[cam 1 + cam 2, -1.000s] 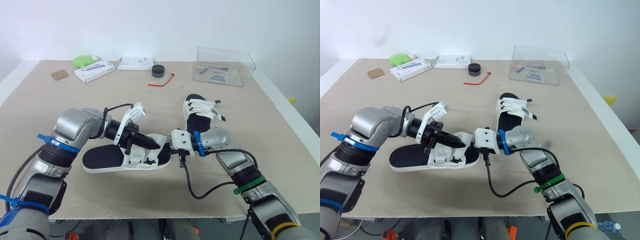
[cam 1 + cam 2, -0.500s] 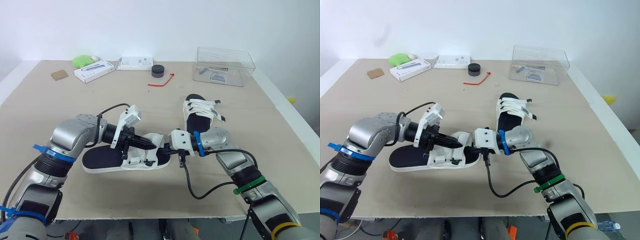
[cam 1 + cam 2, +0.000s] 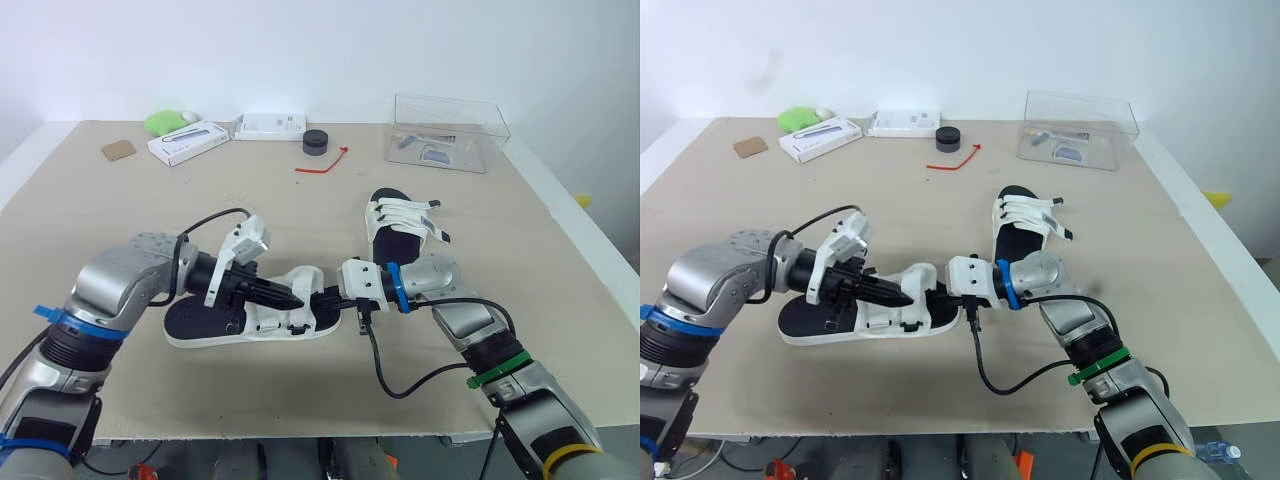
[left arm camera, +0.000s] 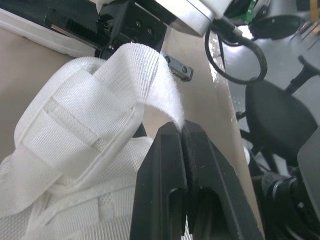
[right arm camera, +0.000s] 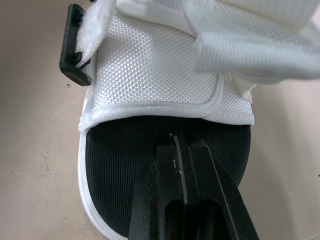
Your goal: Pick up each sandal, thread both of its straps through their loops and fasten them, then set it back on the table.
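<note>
One white strap (image 4: 150,70) of the near sandal (image 3: 200,320) between left jaws

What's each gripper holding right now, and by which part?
Left gripper pinches the near sandal's white strap at its free end. Right gripper is shut, pressing that sandal's black footbed; no grasp evident.

The sandal (image 3: 262,322) has coarse woven white cloth straps (image 4: 75,125) and a matt black footbed (image 5: 120,150).
</note>
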Action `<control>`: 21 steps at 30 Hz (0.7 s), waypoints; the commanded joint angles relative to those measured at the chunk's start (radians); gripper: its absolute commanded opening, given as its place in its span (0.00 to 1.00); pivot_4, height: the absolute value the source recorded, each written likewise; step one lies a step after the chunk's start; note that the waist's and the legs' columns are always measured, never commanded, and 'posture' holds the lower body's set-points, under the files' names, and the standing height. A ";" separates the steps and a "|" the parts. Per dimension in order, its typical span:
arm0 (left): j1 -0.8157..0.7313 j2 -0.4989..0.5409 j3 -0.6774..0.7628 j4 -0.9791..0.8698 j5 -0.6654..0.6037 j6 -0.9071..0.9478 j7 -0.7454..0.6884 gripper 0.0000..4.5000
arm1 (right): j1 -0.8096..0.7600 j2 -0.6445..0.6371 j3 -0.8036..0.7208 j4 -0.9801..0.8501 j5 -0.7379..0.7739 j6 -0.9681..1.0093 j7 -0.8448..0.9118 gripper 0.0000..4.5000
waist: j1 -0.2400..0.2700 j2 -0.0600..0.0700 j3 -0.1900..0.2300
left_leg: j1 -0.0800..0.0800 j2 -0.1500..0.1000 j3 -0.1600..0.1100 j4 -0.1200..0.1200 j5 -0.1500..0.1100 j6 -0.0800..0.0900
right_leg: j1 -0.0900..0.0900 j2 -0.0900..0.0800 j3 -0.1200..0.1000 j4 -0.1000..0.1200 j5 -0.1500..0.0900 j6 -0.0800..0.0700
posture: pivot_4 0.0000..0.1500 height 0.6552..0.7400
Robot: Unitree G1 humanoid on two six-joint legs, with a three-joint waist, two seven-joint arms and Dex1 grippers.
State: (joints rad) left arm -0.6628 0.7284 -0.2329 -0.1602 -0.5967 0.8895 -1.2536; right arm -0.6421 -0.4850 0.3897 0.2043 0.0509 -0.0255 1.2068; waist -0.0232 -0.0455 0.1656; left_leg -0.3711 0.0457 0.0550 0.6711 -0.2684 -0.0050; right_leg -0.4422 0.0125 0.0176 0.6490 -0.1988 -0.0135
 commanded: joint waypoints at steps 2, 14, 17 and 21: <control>0.016 0.019 -0.038 0.022 0.086 -0.073 0.010 0.01 | -0.007 -0.012 0.003 0.017 -0.027 0.003 0.004 0.00 | 0.000 0.000 0.000 | 0.000 0.000 0.000 0.000 0.000 0.000 | 0.000 0.000 0.000 0.000 0.000 0.000 | 1.00 1.00; 0.010 -0.022 -0.017 -0.022 0.015 -0.013 -0.011 0.01 | -0.007 -0.015 0.001 0.022 -0.029 0.003 0.003 0.00 | 0.000 0.000 0.000 | 0.000 0.000 0.000 0.000 0.000 0.000 | 0.000 0.000 0.000 0.000 0.000 0.000 | 1.00 1.00; 0.019 0.008 -0.029 -0.051 0.007 -0.006 -0.045 0.01 | -0.007 -0.017 0.000 0.026 -0.030 0.001 0.003 0.00 | 0.000 0.000 0.000 | 0.000 0.000 0.000 0.000 0.000 0.000 | 0.000 0.000 0.000 0.000 0.000 0.000 | 1.00 1.00; 0.054 0.056 -0.054 -0.079 0.028 -0.023 -0.077 0.01 | -0.008 -0.013 0.001 0.026 -0.030 0.000 0.002 0.00 | -0.001 0.000 0.000 | 0.000 0.000 0.000 0.000 0.000 0.000 | 0.000 0.000 0.000 0.000 0.000 0.000 | 1.00 1.00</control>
State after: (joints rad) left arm -0.6217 0.7583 -0.2766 -0.2089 -0.5700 0.8705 -1.3026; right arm -0.6452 -0.4845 0.3897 0.2122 0.0514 -0.0332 1.2093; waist -0.0242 -0.0454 0.1656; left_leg -0.3706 0.0459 0.0554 0.6709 -0.2684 -0.0049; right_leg -0.4422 0.0127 0.0179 0.6490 -0.1989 -0.0136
